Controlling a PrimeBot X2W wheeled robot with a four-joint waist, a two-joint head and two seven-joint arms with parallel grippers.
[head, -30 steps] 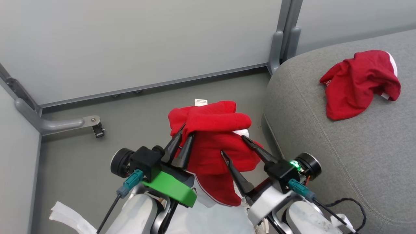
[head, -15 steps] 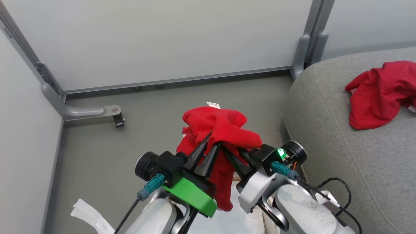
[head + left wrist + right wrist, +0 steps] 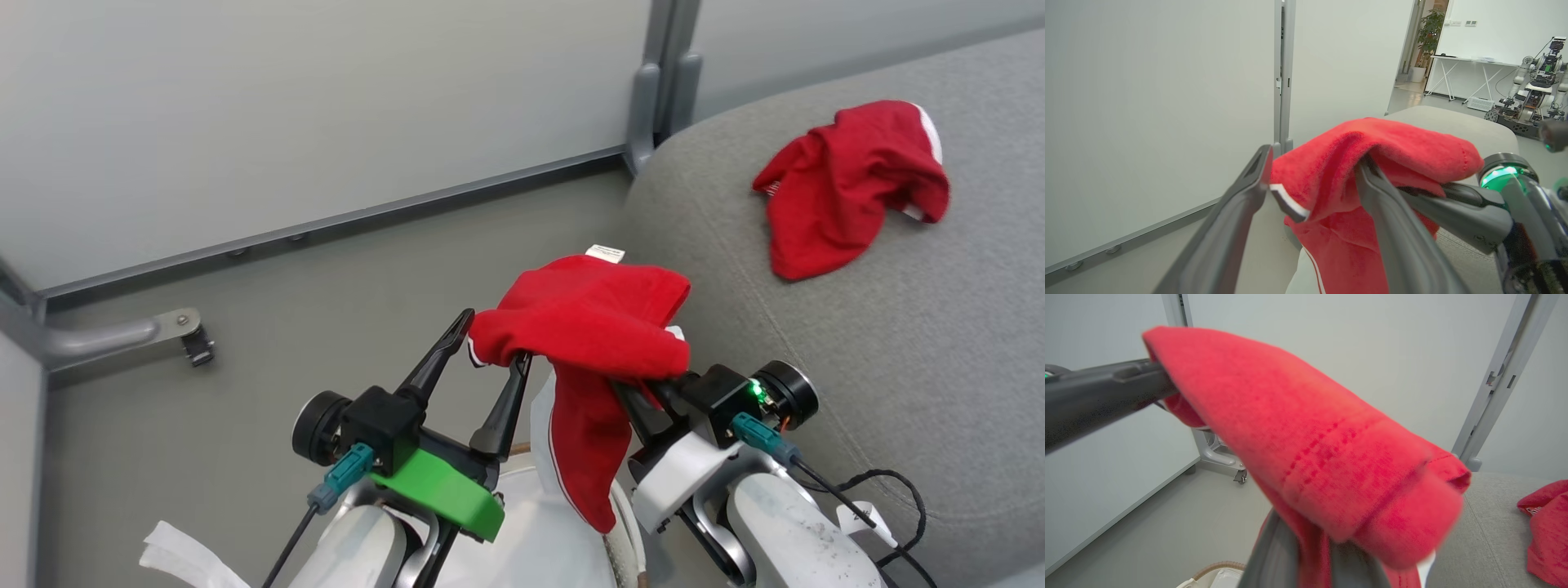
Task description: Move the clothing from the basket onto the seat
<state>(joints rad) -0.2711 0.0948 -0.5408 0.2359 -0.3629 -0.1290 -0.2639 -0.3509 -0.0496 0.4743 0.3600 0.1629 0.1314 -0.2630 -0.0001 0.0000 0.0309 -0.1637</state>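
A red garment [image 3: 596, 322] hung draped over the robot's right hand [image 3: 645, 396], whose fingers were closed on the fabric. Its folded top ran crosswise and its tail hung straight down above the basket [image 3: 629, 531]. The left hand [image 3: 494, 347] stood wide, one finger just under the cloth's edge, gripping nothing. The seat [image 3: 898, 351], where a second red garment [image 3: 841, 188] lay, was off to the robot's right, nearer the right hand, seemingly the arm to carry it across.
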